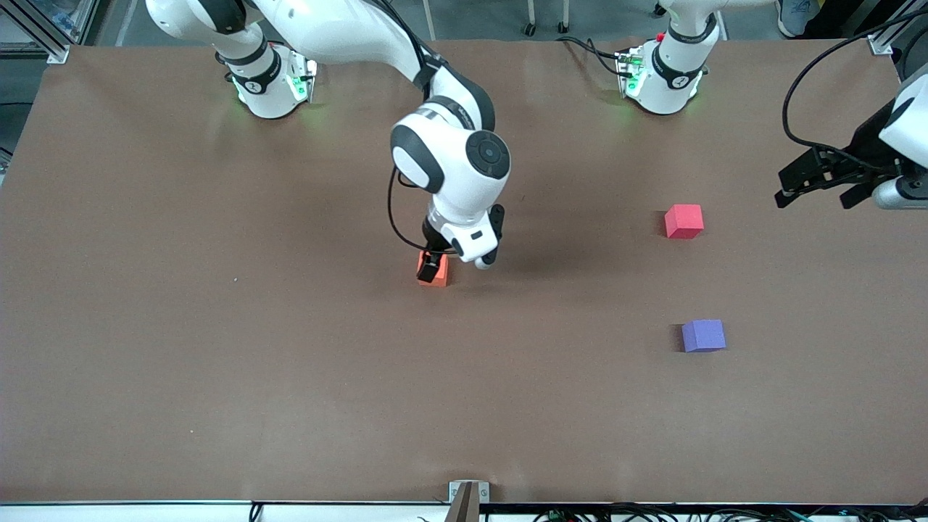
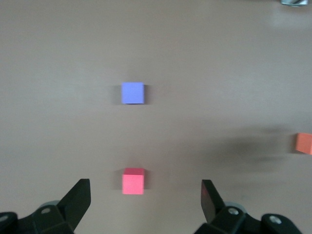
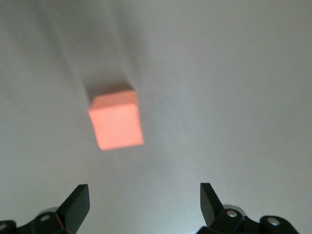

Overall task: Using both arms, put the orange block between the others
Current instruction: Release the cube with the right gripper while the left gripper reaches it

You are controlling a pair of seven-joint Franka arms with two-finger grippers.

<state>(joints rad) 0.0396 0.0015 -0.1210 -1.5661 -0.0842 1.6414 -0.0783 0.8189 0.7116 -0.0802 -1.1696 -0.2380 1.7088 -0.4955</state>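
Orange block (image 1: 437,274) mid-table; red-pink cube (image 1: 684,221), purple-blue cube (image 1: 703,336) toward left arm's end.

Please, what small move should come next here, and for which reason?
Probably the right gripper should rise off the orange block. Its fingers are open and the block lies free on the table, about midway between the arms. The left gripper waits open, up near the red-pink cube and purple-blue cube; it could then fetch the block.

- Brown tabletop (image 1: 217,362) — matte, bearing three small cubes.
- Orange block (image 1: 437,278) near its middle.
- Red-pink cube (image 1: 684,221) and purple-blue cube (image 1: 703,336) toward the left arm's end — well apart.
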